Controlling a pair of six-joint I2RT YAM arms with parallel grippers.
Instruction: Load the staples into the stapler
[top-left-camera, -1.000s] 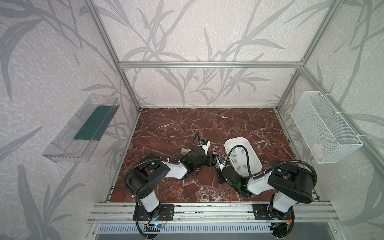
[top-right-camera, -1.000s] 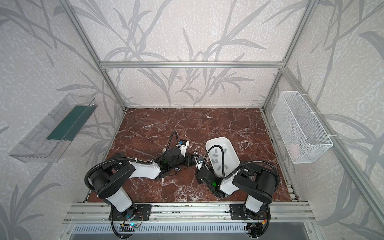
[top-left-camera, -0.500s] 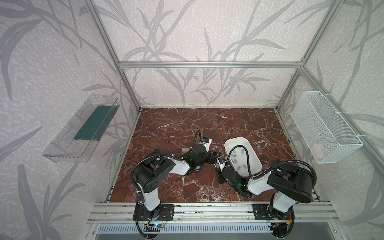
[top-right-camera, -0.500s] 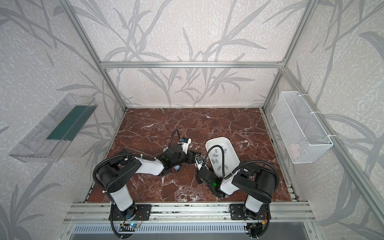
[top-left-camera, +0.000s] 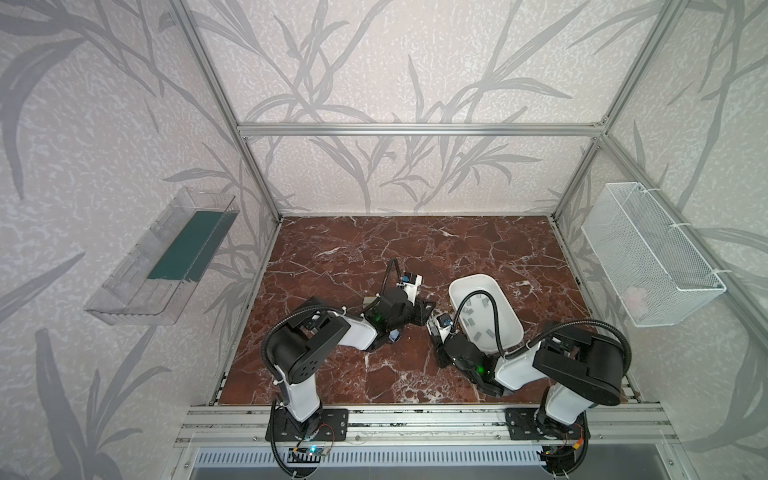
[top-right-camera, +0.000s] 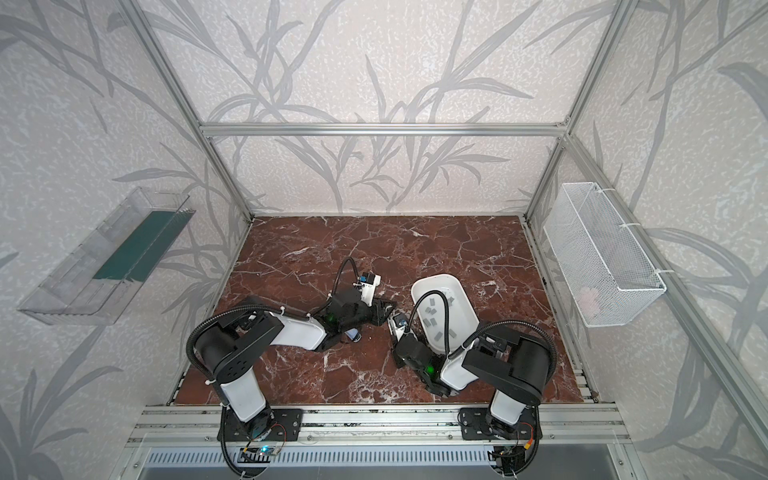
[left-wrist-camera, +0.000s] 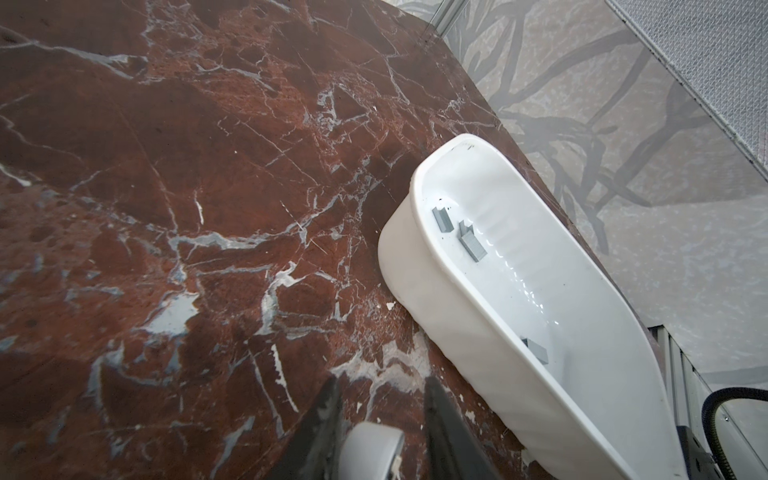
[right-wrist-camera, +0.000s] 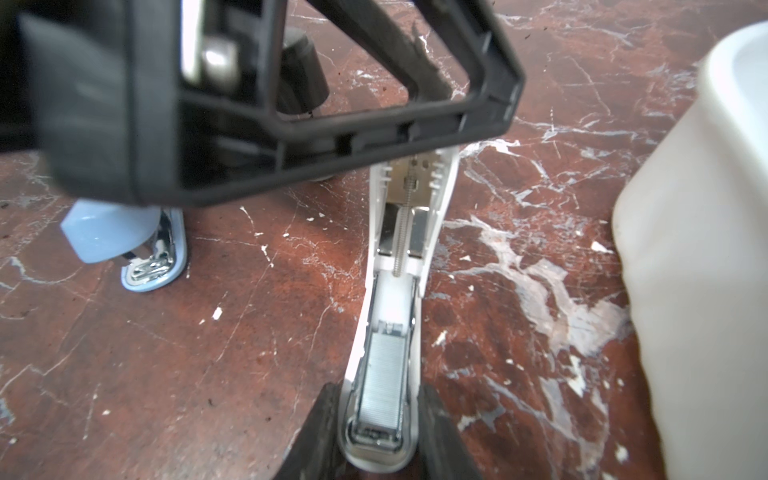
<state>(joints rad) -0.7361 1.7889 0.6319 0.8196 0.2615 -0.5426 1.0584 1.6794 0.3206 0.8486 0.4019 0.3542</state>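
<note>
Light falls soft and even from above; beside the white tub (top-left-camera: 471, 286) my arms throw only faint shadows on the marble floor (top-left-camera: 353, 249). Both top views stay sharp, though the frame posts splay toward the edges. Glare streaks the tub's inside in my left wrist view. In my right wrist view the tub's wall burns out pale, the black fingers (right-wrist-camera: 316, 124) nearest the lens blur, and the stapler (right-wrist-camera: 395, 282) reads crisp.

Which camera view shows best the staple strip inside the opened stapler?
The right wrist view: the staple strip lies in the opened stapler's channel, close and sharp. In both top views it cannot be made out. The left wrist view shows only loose staples in the white tray.
</note>
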